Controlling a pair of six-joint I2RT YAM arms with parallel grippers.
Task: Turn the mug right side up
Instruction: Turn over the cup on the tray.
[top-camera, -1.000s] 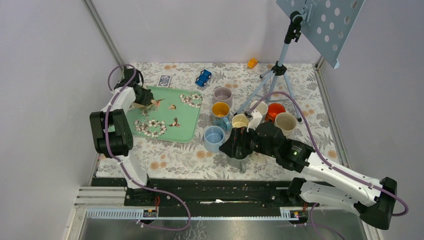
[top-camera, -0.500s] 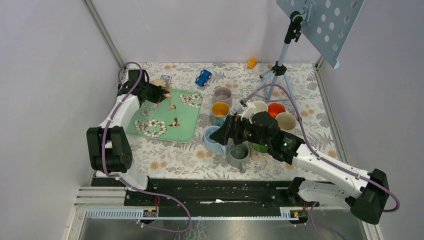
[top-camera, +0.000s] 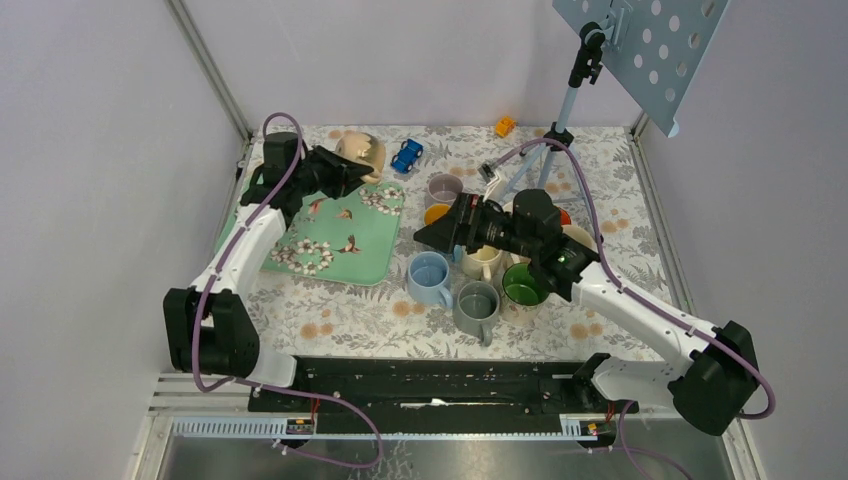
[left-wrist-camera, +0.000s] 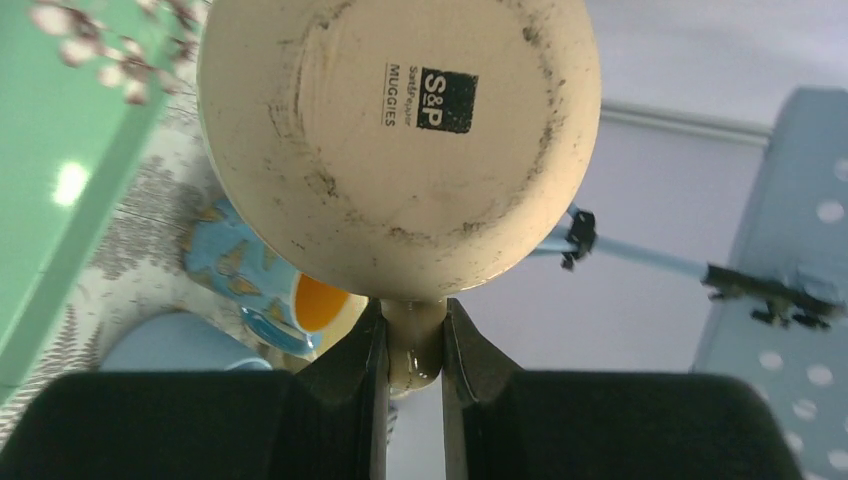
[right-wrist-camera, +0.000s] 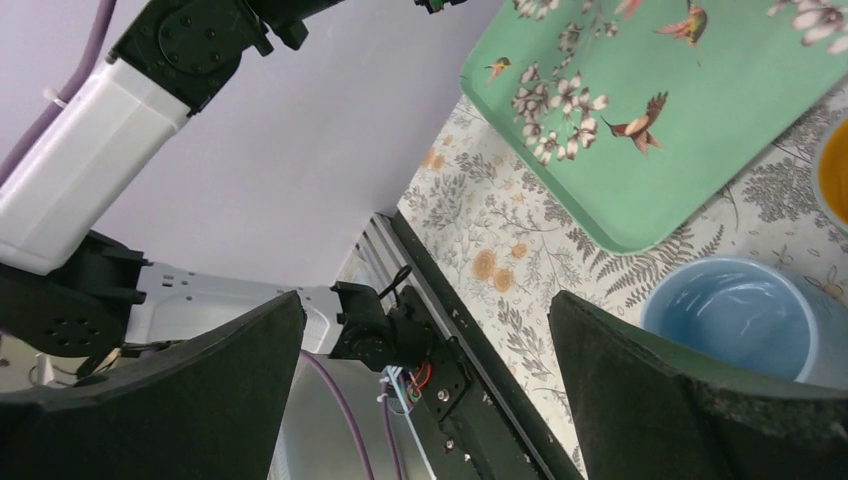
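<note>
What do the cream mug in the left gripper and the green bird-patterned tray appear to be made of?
Cream mug: likely glazed ceramic; its base shows a printed maker's stamp and a scuffed foot ring.
Green bird-patterned tray: smooth, slightly glossy, printed flowers and birds, raised rim; probably melamine or coated metal, unclear which.

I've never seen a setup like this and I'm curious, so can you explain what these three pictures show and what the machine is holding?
Two robot arms stand bolted side by side. One picture looks down from above; the other two come from a camera on each wrist. On the floral tablecloth: a green tray, a cluster of mugs, a blue toy car, a tripod. The left arm's fingers clamp the handle of a cream mug, its base facing that wrist camera. The right arm's fingers stand wide open above the mugs, holding nothing.
</note>
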